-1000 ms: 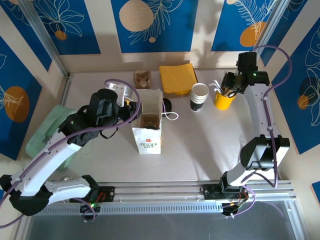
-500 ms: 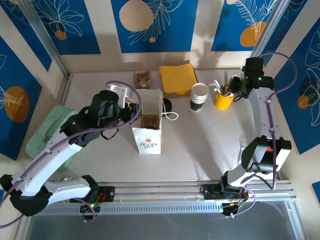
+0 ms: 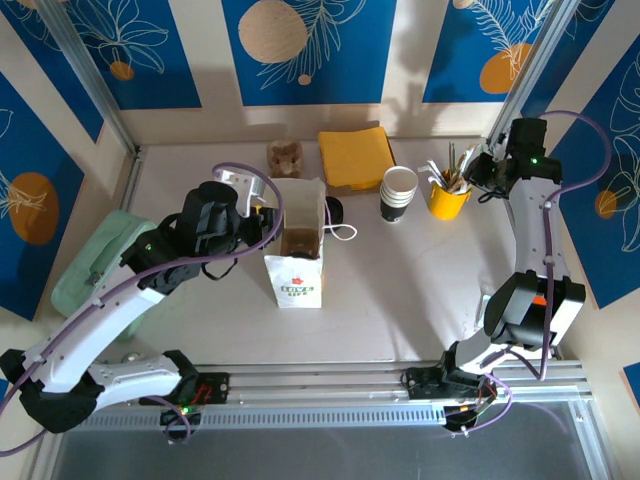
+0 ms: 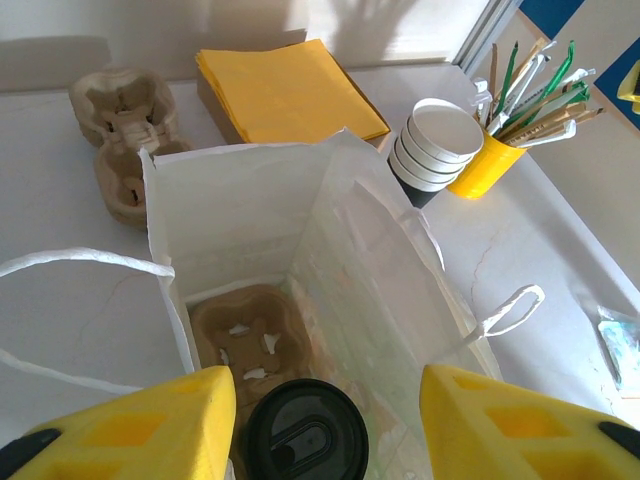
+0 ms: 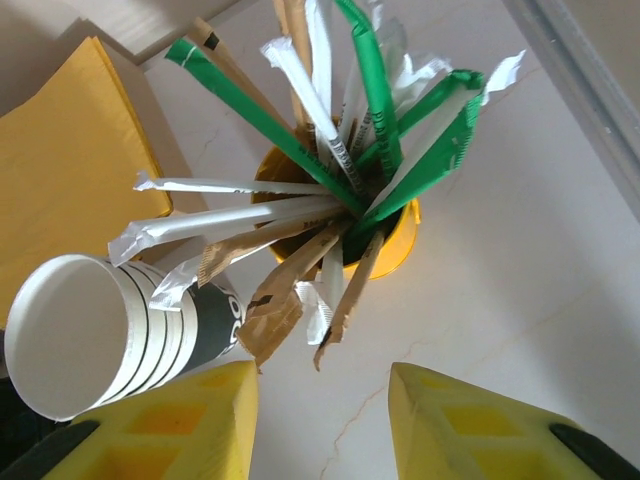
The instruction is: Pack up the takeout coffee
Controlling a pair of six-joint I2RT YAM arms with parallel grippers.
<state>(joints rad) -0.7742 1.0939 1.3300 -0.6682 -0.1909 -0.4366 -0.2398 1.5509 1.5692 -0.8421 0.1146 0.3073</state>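
Observation:
The takeout coffee cups (image 3: 400, 192) are a nested stack of white paper cups with dark lower parts, standing right of the white paper bag (image 3: 296, 245). The stack also shows in the left wrist view (image 4: 440, 145) and the right wrist view (image 5: 90, 340). My left gripper (image 4: 325, 425) is open over the bag's mouth (image 3: 264, 216). Below it, a black lid (image 4: 305, 435) sits on a brown pulp carrier (image 4: 245, 330) at the bag's bottom. My right gripper (image 5: 320, 420) is open and empty, just right of the yellow holder (image 3: 478, 170).
A yellow holder (image 3: 447, 198) full of wrapped straws and stirrers (image 5: 330, 160) stands right of the cups. Yellow napkins (image 3: 356, 156) and spare pulp carriers (image 3: 285, 157) lie at the back. A green object (image 3: 95, 255) sits at the left edge.
My right arm has drawn its gripper rightward, from over the yellow holder toward the table's right side. The left arm and the bag have stayed put.

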